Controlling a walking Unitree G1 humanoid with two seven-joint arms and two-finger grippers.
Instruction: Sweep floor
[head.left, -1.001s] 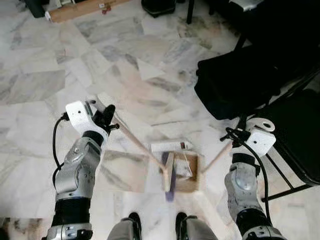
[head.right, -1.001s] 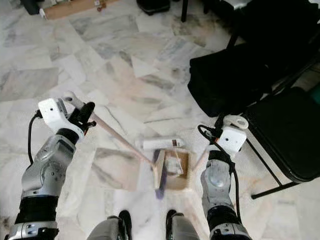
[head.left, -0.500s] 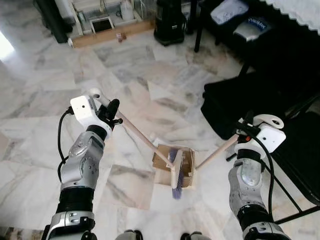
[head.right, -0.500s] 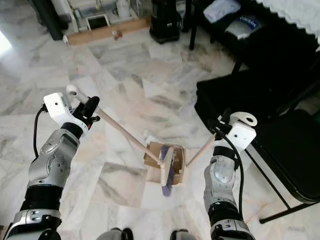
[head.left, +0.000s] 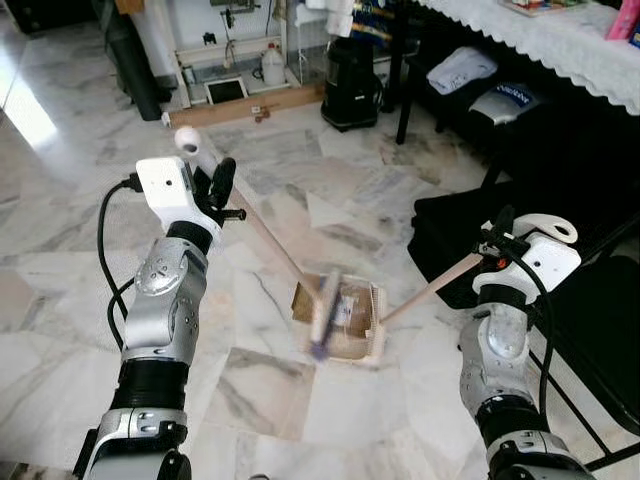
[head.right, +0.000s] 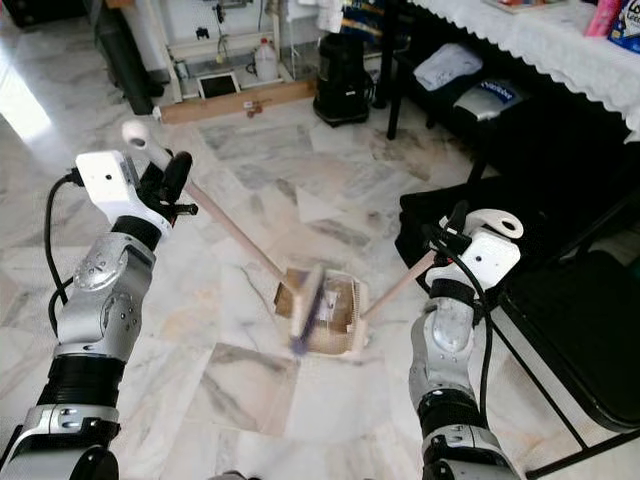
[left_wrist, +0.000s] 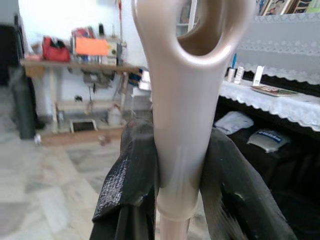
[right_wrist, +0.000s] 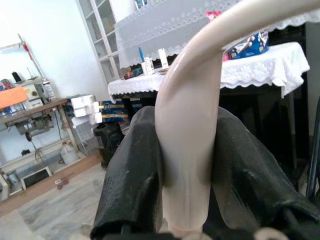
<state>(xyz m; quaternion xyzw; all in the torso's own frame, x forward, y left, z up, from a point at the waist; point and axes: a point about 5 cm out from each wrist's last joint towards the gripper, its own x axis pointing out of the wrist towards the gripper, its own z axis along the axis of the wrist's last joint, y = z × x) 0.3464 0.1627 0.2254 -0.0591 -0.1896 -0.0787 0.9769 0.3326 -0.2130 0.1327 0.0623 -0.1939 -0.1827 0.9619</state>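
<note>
The broom (head.left: 325, 312) and the dustpan (head.left: 352, 322) meet low over the marble floor (head.left: 90, 250) in front of the robot, the blurred broom head lying across the pan's mouth. No writing on either can be read.

The left gripper (head.left: 218, 190), on a raised, bent arm, is clamped on the broom's beige handle just below its looped end. The left wrist view shows both black fingers (left_wrist: 127, 175) pressed to the handle's sides.

The right gripper (head.left: 497, 240) grips the top of the dustpan's wooden stick; the right wrist view shows its fingers (right_wrist: 135, 170) closed on a curved beige grip.

A black bag (head.left: 480, 215) lies just beside the right arm. Beyond stands a table with a lace-edged cloth (right_wrist: 250, 65).
</note>
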